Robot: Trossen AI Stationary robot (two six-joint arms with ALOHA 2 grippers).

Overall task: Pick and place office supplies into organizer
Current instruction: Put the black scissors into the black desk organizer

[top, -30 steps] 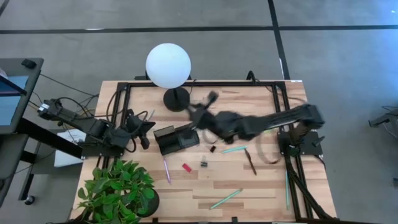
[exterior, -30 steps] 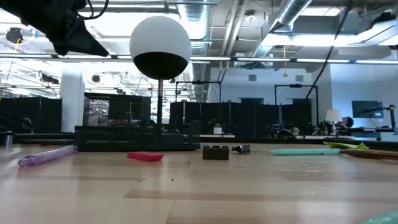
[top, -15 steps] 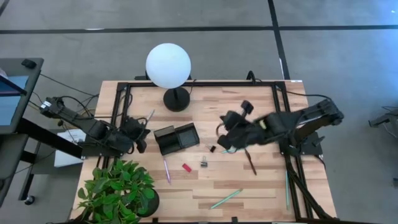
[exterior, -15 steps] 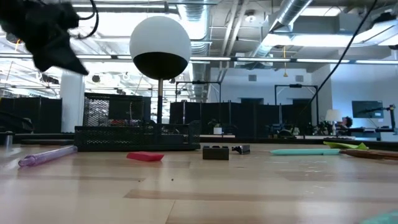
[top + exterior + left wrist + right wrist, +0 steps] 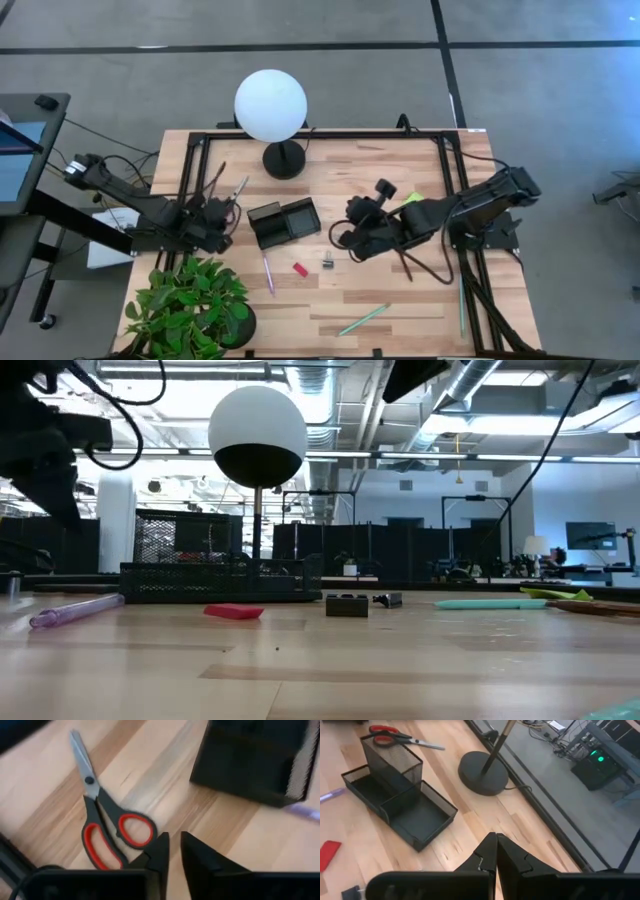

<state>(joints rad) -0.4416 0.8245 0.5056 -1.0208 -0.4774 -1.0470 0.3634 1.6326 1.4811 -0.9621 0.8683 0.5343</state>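
The left gripper (image 5: 172, 851) hovers near the left edge of the desk (image 5: 430, 300), just beside the red-handled scissors (image 5: 107, 827), and its two fingers stand a little apart with nothing between them. The scissors lie flat on the wood near the left edge, toward the far left corner, blades pointing away from the handles, and the organizer (image 5: 284, 222) stands close by, more to the middle of the desk. The right gripper (image 5: 496, 851) is above the middle of the desk, its fingers pressed together and empty, with the organizer and the round lamp base (image 5: 481, 771) in front of it. The other supplies are not yet collected: a purple pen (image 5: 268, 273), a small red block (image 5: 300, 268) and a black clip (image 5: 327, 262) lie toward the near edge from the organizer, and a light-green pen (image 5: 363, 319) lies near the near edge. I think the risk here is the grasp of the scissors. They are thin and flat on the desk, so the fingers may slide over the handles or push them away toward the edge. If the fingers catch only one handle loop, the scissors could swing open or hang tilted, and then they may hit the wall of the organizer. The two arms are also working close to the same organizer, so they could collide.
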